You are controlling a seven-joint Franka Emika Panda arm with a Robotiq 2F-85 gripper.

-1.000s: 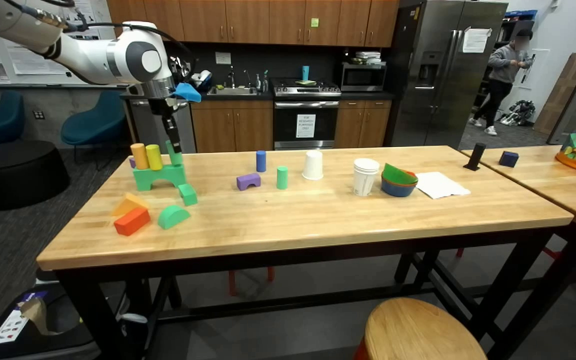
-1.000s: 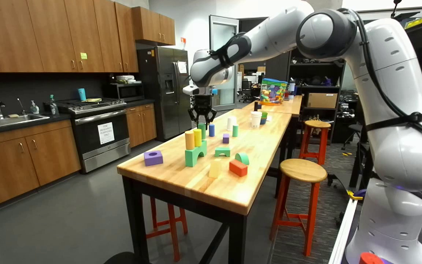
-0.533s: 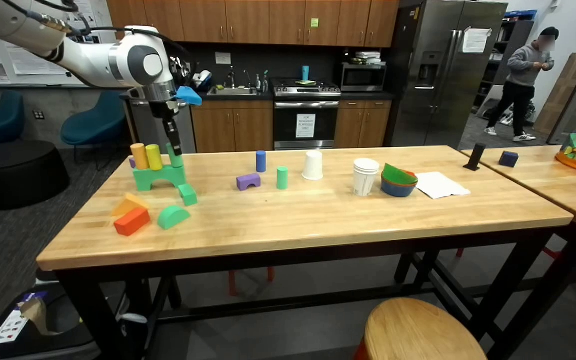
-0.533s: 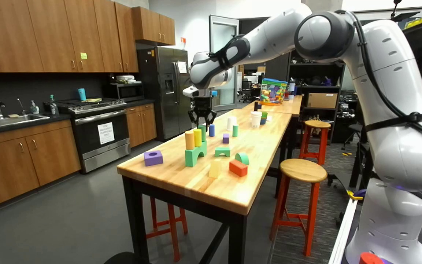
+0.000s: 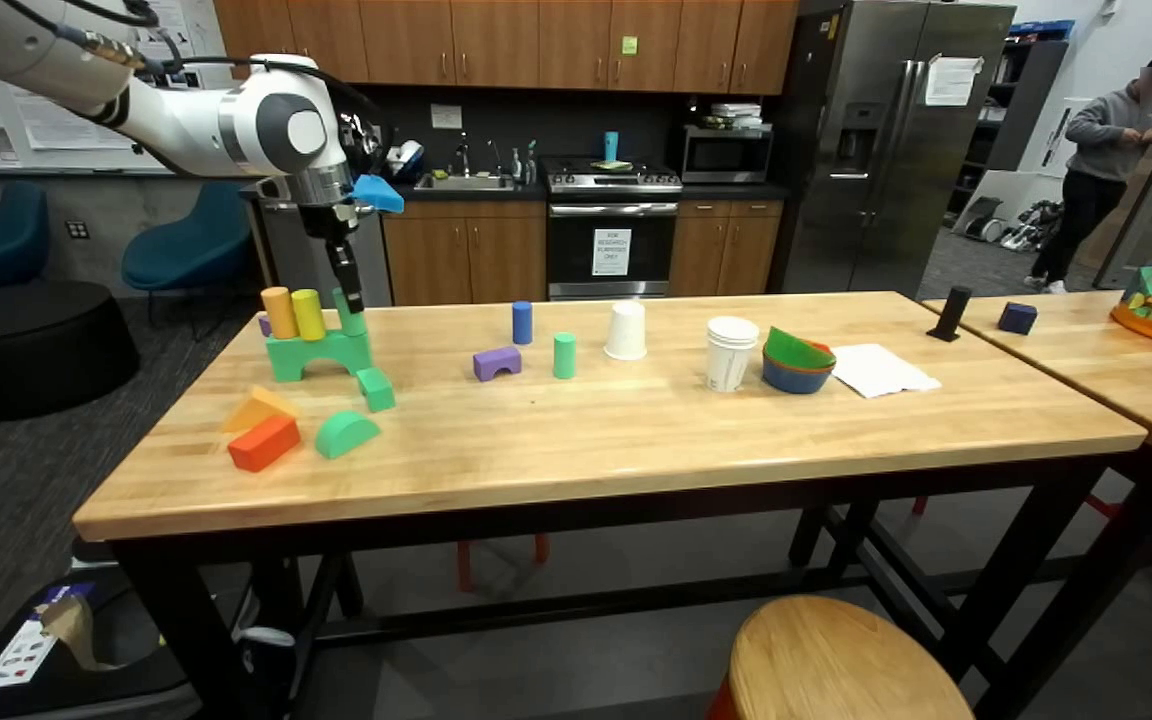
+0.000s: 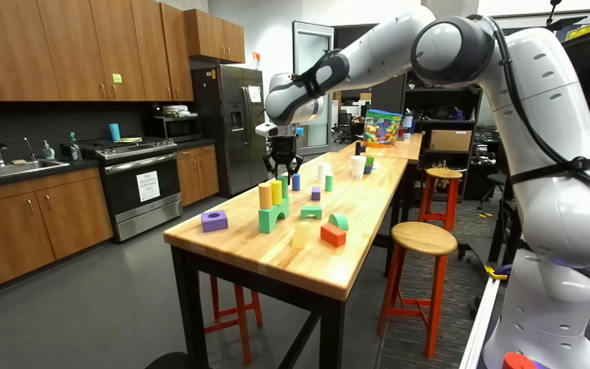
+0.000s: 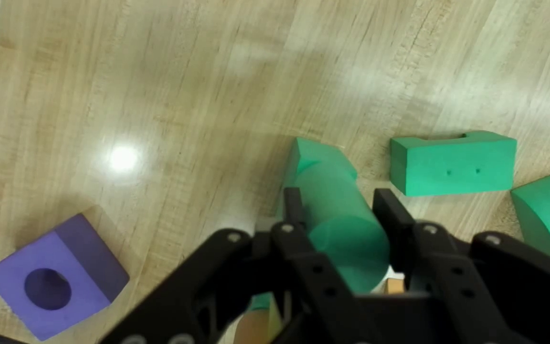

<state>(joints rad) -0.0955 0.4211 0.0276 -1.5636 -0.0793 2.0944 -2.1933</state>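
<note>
Gripper [image 7: 338,198]: found narrowed and holding the green cylinder [image 7: 349,239], by which the gap between the fingers [image 7: 293,205] is filled in the wrist view.
Green cylinder: carried on end over one end of the large green arch [image 5: 320,347]; its foot is seen to meet the arch's top in both exterior views. Whether its weight is borne by the arch cannot be told.
Cylinders alongside: yellow cylinder [image 5: 309,315] and orange cylinder [image 5: 279,313], both stood upright on the same arch, the yellow being placed between orange and green.
Blocks near the arch: small green arch [image 7: 459,165] and green half-round block [image 7: 549,220] noted to one side; purple block with a round hole [image 7: 48,289] noted to the opposite side. Red block [image 5: 264,443] and yellow-orange wedge [image 5: 261,405] also recorded, near each other but apart.
Farther along the table [image 5: 586,430]: blue cylinder [image 5: 522,323] and small green cylinder [image 5: 564,356], both upright, with a purple arch [image 5: 497,363] near them.
Cups and bowls: white cup [image 5: 626,331] turned upside down; stacked paper cups [image 5: 726,360] stood upright; green bowl [image 5: 794,348] tilted within a blue bowl [image 5: 796,381].
White sheet [image 5: 884,372]: laid flat just beside the bowls.
</note>
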